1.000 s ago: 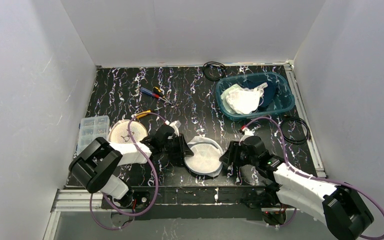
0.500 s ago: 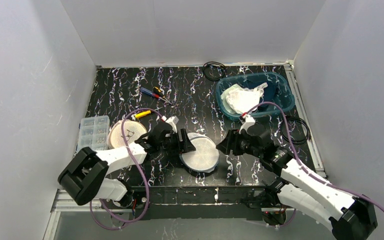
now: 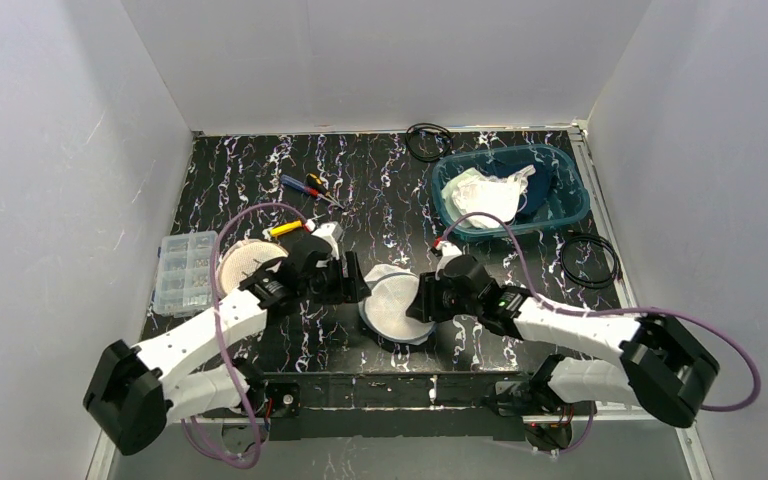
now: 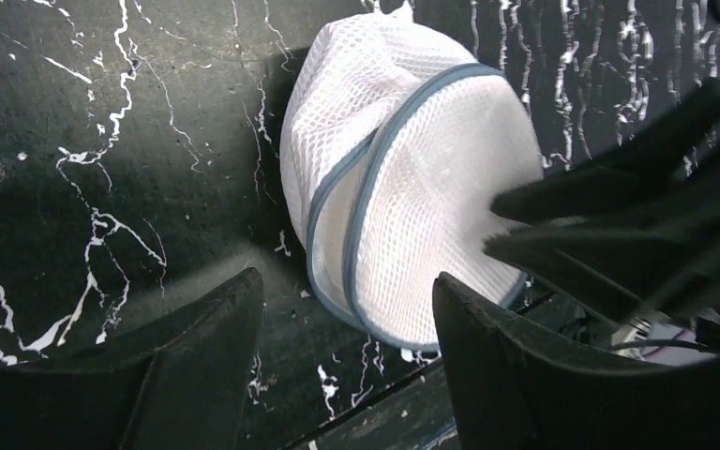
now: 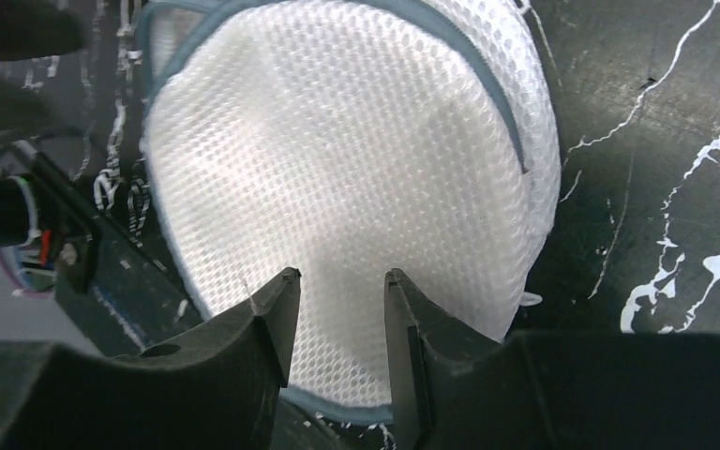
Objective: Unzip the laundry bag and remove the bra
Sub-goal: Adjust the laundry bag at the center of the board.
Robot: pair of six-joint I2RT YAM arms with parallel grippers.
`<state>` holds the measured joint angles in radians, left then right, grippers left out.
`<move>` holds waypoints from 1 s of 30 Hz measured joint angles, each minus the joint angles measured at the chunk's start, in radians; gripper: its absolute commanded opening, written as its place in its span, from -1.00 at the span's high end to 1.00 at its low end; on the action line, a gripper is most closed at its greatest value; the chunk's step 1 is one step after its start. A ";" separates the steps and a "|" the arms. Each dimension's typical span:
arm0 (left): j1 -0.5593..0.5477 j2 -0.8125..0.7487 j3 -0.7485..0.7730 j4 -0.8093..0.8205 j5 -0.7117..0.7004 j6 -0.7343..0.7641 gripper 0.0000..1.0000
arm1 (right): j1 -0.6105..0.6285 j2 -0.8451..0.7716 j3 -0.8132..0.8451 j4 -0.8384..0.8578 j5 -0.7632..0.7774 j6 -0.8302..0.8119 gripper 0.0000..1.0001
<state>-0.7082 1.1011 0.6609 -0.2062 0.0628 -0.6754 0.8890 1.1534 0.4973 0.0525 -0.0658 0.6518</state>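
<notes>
Hiding contents, mesh laundry bag (image 3: pixel 392 305), edge behind rt tool (image 5: pixel 337 277)

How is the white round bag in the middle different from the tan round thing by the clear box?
The mesh bag is white with grey-blue trim; the tan disc is beige. The mesh bag lies between the left gripper and the right gripper; the tan disc sits farther left, beside the clear box. Both are round and rest on the table.

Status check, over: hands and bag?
Left hand open, beside bag. Right hand open, tips over it, no grip. Bag looks shut, no bra out. Nothing blocking.
</notes>
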 measured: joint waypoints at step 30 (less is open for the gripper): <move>-0.068 0.433 0.018 0.319 0.053 -0.102 0.59 | 0.055 0.219 -0.092 0.347 0.156 0.107 -0.12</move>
<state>-0.7761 1.5345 0.6788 0.1127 0.1162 -0.7773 0.9440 1.3724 0.4057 0.3996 0.0906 0.7589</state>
